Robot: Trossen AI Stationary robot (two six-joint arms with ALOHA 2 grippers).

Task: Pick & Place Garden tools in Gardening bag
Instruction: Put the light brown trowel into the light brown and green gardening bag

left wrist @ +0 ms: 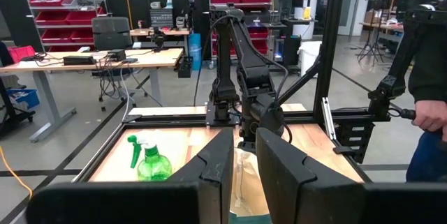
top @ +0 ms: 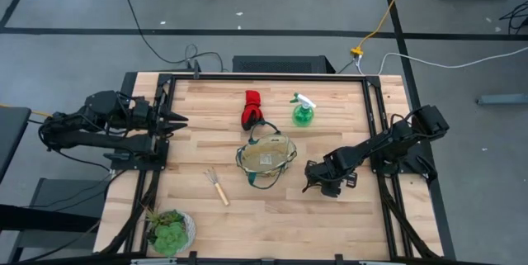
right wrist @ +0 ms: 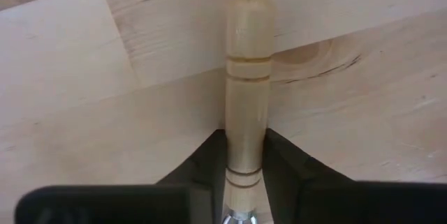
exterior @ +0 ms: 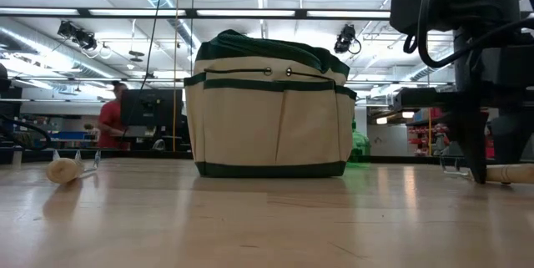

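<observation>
Workshop lab, red bin shelves [left wrist: 49,4], desks [left wrist: 98,60]

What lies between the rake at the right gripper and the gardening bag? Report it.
Nothing visible. The right gripper is down on the rake, its fingers against the handle's sides. Only bare table separates it from the gardening bag. The spray bottle and glove bundle sit beyond the bag, off that line.

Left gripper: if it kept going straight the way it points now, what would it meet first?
Probably the gardening bag, whose top shows just past the left gripper. The spray bottle sits off to one side of that line. Depth is hard to judge.
</observation>
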